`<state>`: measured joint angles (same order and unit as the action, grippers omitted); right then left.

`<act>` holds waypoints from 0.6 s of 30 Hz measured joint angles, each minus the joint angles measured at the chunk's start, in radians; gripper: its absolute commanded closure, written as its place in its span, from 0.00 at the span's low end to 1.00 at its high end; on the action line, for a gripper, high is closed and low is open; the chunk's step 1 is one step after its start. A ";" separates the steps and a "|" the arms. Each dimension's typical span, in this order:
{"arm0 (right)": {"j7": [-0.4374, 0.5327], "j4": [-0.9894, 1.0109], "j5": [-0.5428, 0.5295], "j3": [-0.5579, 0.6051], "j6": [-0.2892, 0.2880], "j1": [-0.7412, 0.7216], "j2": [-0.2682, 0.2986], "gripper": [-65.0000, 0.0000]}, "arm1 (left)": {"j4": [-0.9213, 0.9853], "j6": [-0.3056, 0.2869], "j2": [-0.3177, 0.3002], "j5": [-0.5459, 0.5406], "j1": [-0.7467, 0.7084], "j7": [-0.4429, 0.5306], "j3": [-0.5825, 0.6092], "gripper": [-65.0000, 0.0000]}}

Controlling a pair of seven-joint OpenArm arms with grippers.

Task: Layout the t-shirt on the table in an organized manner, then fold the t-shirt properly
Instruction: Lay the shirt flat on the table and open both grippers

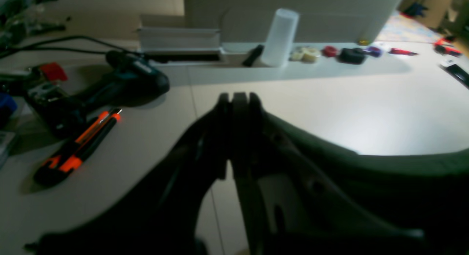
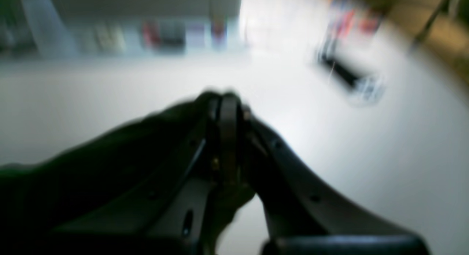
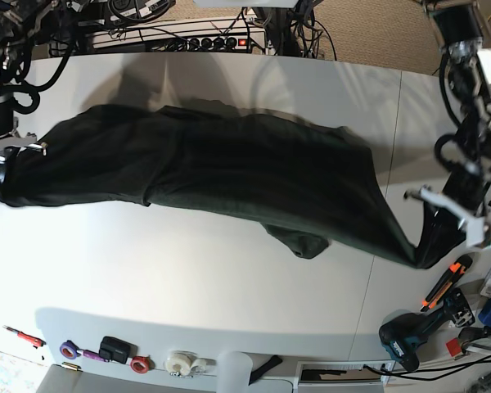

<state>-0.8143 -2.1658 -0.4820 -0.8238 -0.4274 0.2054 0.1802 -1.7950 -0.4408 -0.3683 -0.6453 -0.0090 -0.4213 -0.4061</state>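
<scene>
Between the two claws, the t-shirt (image 3: 229, 176) hangs stretched above the desk (image 3: 188, 270). Left claw (image 1: 238, 101): closed, gripping one end of the fabric. Right claw (image 2: 223, 101): closed, gripping the opposite end. Beside the left claw, an orange utility knife (image 1: 78, 145) and a drill (image 1: 106, 90) lie on the desk.

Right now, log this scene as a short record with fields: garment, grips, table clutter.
garment: t-shirt stretched between both arms above the table
left gripper: fingers shut on the t-shirt's edge
right gripper: fingers shut on the t-shirt's other end
clutter near left arm: utility knife, power drill
far edge: white cylinder, tape rolls
</scene>
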 measured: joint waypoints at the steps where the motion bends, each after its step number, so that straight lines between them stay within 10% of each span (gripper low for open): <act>1: 0.036 0.026 -0.002 0.005 0.002 0.000 0.000 1.00 | 0.027 0.000 0.000 0.016 0.021 0.016 0.016 1.00; 18: 0.056 0.449 0.000 0.013 0.000 -0.222 -0.002 1.00 | 0.364 0.048 0.000 0.098 0.257 0.062 0.077 1.00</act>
<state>-0.7582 -1.7172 -0.4816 -0.8112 -0.4271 -0.0166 0.1787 -1.4315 -0.3927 -0.3687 -0.5468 0.2478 -0.3592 -0.3290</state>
